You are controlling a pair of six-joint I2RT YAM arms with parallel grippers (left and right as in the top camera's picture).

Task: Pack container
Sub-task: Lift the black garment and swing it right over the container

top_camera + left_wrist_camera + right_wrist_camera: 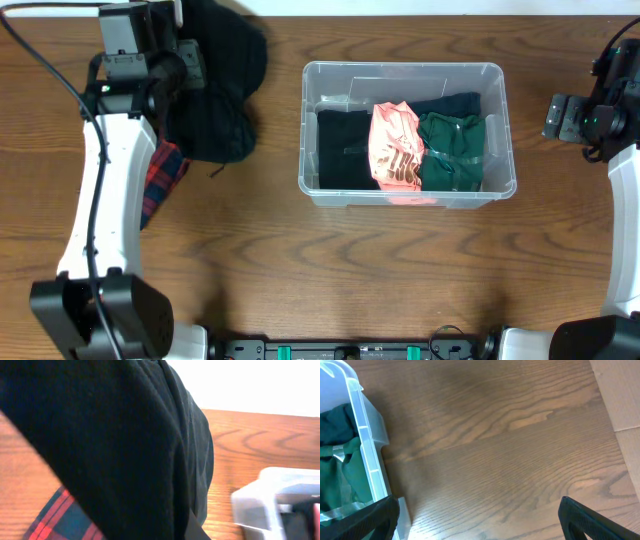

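Just beside the right claw (479, 510), jaws wide, sits the container (400, 68).

Overhead: even, fairly bright light from above. Bench (250, 250) grain reads clearly. Soft shadow along the near side of the container (405, 68), pale glints on its rim. Black cloth (225, 100) crushed to a flat dark mass, folds barely legible.

Left wrist: cloth fills most of the frame, close and out of focus. Background at top right blown out white. Container corner at lower right smeared.

Right wrist: grain sharp mid-frame, dimmer patch toward upper left. Container wall glares white. Right tool (480, 525) shows as two dark, soft-edged fingers (365, 520) in the bottom corners.
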